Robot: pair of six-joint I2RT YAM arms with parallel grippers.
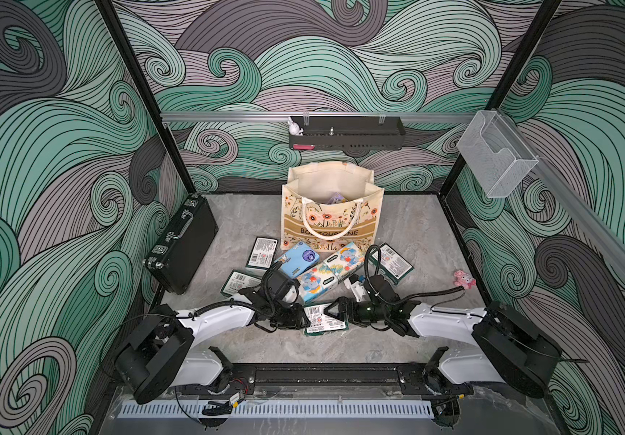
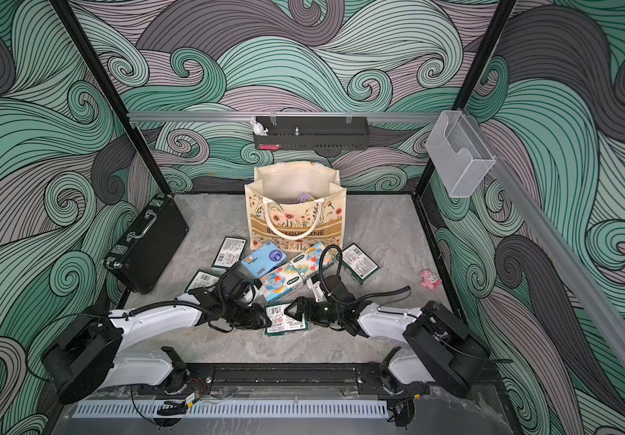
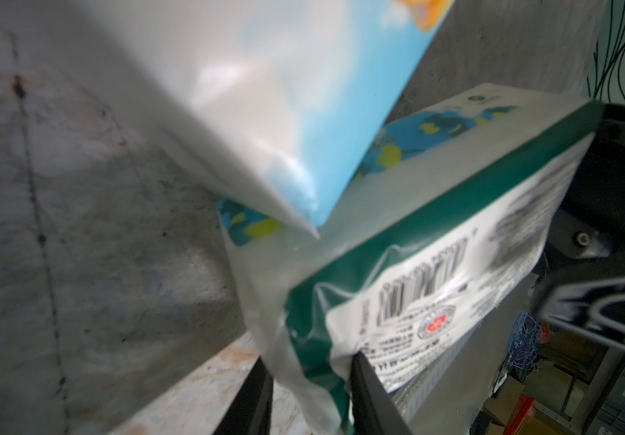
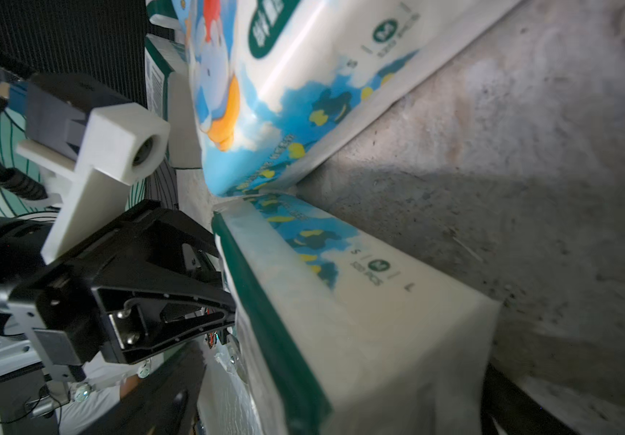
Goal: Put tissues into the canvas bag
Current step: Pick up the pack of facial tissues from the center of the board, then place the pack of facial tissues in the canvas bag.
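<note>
Where both top views look down, the canvas bag (image 1: pixel 331 222) (image 2: pixel 295 222) stands upright at the far middle. Boxy cream cloth, orange flower print, tan lettered band, white rope handles. Its mouth is open, with one purple pack (image 1: pixel 337 198) inside. The tissues (image 1: pixel 297 260) lie loose just near of it: soft glossy rectangles, light blue, white with elephants, dark green with barcode labels. Surface is a mottled grey stone-look table (image 1: pixel 416 233). Walls carry teal and grey swirls. Black hard briefcase (image 1: pixel 180 244) at left, small pink toy (image 1: pixel 464 279) at right. My left claw (image 1: pixel 305 320) and right claw (image 1: pixel 332 312) face each other across one green-and-white pack (image 1: pixel 324 322) at the near middle.

Left wrist: my left claw (image 3: pixel 310 376) stands narrow, its black fingers (image 3: pixel 371 399) pinching the crinkled film end of the green-and-white pack (image 3: pixel 435 293). Barcode label blurred. A blue-and-white corner of another pack overlaps it, too blurred to name.

Right wrist: the green-and-white pack (image 4: pixel 359 320) fills the gap of my right claw (image 4: pixel 341 410). Jaws are spread wide, one on either side of it; contact I cannot tell. The pack has a green edge and a side printed blue and yellow. An elephant pack (image 4: pixel 265 75) touches it at one corner. My left claw (image 4: pixel 228 324) grips the pack's other end. Whether the pack is off the table, I cannot tell.
</note>
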